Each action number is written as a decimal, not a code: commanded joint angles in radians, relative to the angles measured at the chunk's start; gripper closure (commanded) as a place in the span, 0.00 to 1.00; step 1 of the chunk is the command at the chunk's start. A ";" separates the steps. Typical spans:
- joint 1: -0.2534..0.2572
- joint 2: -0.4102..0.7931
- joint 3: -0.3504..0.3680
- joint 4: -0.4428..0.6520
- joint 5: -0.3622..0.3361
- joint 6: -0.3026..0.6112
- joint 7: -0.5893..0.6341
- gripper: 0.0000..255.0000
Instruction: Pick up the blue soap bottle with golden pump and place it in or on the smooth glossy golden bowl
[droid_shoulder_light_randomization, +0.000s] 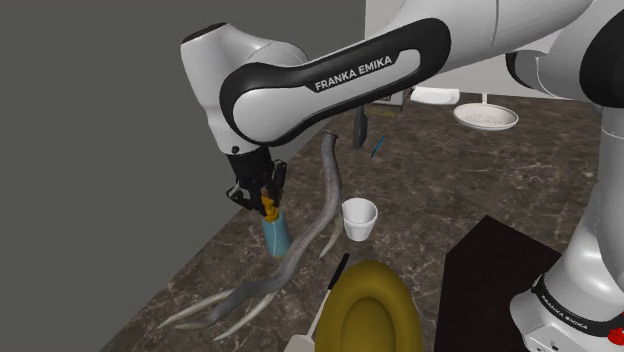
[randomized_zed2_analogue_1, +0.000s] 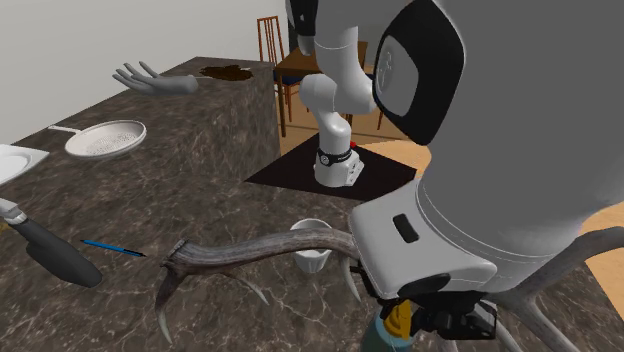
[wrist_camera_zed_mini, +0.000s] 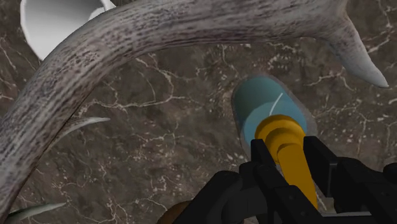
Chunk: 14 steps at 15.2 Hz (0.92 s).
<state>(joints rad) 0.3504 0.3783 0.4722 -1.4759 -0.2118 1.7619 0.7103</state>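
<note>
The blue soap bottle (droid_shoulder_light_randomization: 276, 234) (wrist_camera_zed_mini: 261, 111) stands upright on the dark marble counter (droid_shoulder_light_randomization: 430, 190), beside a long grey antler (droid_shoulder_light_randomization: 312, 232) (randomized_zed2_analogue_1: 255, 251) (wrist_camera_zed_mini: 127, 44). My black gripper (droid_shoulder_light_randomization: 262, 196) (wrist_camera_zed_mini: 289, 159) comes down on it from above. Its fingers (wrist_camera_zed_mini: 262, 162) clasp the golden pump (wrist_camera_zed_mini: 287, 143) (randomized_zed2_analogue_1: 400, 318) between them. The golden bowl (droid_shoulder_light_randomization: 375, 312) sits nearer the shoulder view's bottom edge, to the right of the bottle. Whether the bottle rests on the counter or hangs just above it I cannot tell.
A white cup (droid_shoulder_light_randomization: 360, 218) (randomized_zed2_analogue_1: 312, 256) stands just past the antler. A dark-handled tool (droid_shoulder_light_randomization: 328, 292) lies against the bowl. Farther off are a white pan (droid_shoulder_light_randomization: 487, 118) (randomized_zed2_analogue_1: 105, 138), a blue pen (droid_shoulder_light_randomization: 378, 148) (randomized_zed2_analogue_1: 110, 247) and a grey hand model (randomized_zed2_analogue_1: 155, 82). A dark mat (droid_shoulder_light_randomization: 500, 265) lies under the stand.
</note>
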 joint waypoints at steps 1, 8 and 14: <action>0.002 -0.001 0.001 0.025 0.001 -0.026 -0.003 1.00; 0.014 0.003 0.004 0.126 0.002 -0.122 -0.009 1.00; 0.030 0.019 0.005 0.231 -0.004 -0.211 -0.013 1.00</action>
<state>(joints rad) 0.3773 0.3963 0.4763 -1.2611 -0.2157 1.5663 0.6969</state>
